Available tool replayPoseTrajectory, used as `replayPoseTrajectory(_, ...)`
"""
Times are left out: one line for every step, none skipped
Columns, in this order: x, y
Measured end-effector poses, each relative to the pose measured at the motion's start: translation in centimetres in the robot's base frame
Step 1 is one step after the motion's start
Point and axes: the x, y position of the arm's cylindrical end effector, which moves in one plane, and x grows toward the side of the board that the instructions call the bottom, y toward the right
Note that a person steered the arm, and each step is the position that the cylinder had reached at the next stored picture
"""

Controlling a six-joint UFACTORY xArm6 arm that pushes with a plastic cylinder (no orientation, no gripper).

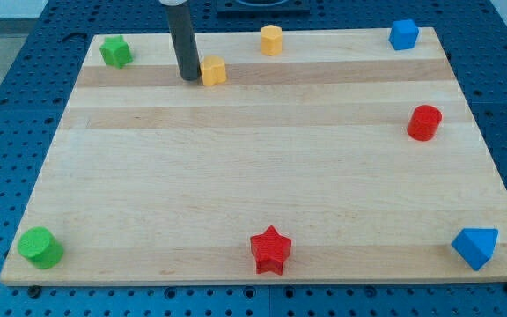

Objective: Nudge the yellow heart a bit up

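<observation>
The yellow heart (213, 70) lies near the view's top, left of centre, on the wooden board (253, 176). My tip (188, 78) rests on the board just to the heart's left, touching it or nearly so. The dark rod rises from the tip to the view's top edge. A second yellow block, a hexagon (271, 40), sits up and to the right of the heart, near the board's top edge.
A green star (115, 51) is at the top left and a blue cube (403, 33) at the top right. A red cylinder (424, 121) is at the right. A green cylinder (40, 246), a red star (270, 250) and a blue triangle (475, 246) line the bottom.
</observation>
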Motion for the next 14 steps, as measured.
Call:
replayPoseTrajectory(0.0, 1.4)
replayPoseTrajectory(0.0, 1.7)
replayPoseTrajectory(1.9, 1.7)
replayPoseTrajectory(3.6, 1.7)
replayPoseTrajectory(3.1, 1.8)
replayPoseTrajectory(2.1, 1.9)
replayPoseTrajectory(2.1, 1.9)
replayPoseTrajectory(2.8, 2.8)
replayPoseTrajectory(3.0, 3.4)
replayPoseTrajectory(3.0, 3.4)
replayPoseTrajectory(3.0, 4.2)
replayPoseTrajectory(2.8, 4.3)
replayPoseTrajectory(2.3, 4.3)
replayPoseTrajectory(2.3, 4.3)
